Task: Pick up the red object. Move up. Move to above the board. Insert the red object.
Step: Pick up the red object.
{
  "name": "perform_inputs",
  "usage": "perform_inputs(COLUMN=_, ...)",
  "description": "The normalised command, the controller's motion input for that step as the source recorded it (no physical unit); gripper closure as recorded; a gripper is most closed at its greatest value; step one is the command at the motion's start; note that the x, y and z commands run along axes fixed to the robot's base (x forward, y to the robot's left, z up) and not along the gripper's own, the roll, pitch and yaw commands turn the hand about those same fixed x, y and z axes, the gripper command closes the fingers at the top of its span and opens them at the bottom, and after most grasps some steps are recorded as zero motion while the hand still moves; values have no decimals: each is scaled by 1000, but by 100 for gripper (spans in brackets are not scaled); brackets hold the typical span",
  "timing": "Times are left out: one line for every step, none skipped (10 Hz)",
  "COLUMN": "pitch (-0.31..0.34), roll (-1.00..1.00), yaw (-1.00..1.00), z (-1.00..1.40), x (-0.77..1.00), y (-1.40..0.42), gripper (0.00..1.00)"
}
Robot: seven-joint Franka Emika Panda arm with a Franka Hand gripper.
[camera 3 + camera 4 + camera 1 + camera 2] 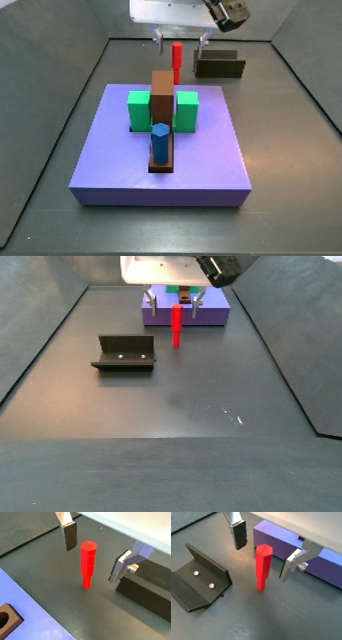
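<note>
Claw (95, 554) hangs wide open in a wrist view, its fingers (69, 537) on either side of the upright red object (87, 564) without touching it. In a wrist view the fixture (199, 579) stands near the rod on the dark worktop (271, 619). In a side view the board (162, 105) lies along the purple slab (114, 165), carrying a blue peg (159, 143) in front of green blocks (140, 110); the rod stands on the floor beyond the slab's far end.

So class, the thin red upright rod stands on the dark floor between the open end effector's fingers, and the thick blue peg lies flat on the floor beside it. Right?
Not quite. The thick blue peg stands upright in the narrow brown plank on the purple slab, as a side view shows. The thin red upright rod does stand between the open end effector's fingers.
</note>
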Motion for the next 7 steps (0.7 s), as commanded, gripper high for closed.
perform_inputs(pitch=0, roll=147, yaw=-9, z=-206, x=-23, y=14, gripper=0)
perform_inputs(pitch=0, roll=96, yaw=0, z=-94, x=0, y=11, gripper=0)
perform_inputs(pitch=0, roll=43, yaw=0, z=-57, x=-49, y=117, gripper=0)
perform_inputs(pitch=0, roll=13, yaw=0, z=0, x=-43, y=137, gripper=0)
perform_inputs(pitch=0, roll=0, yaw=0, z=0, x=0, y=0, gripper=0)
perform_inputs(pitch=0, roll=0, yaw=0, z=0, x=0, y=0, gripper=100)
perform_inputs(pitch=0, roll=0, yaw=0, z=0, x=0, y=0, gripper=100)
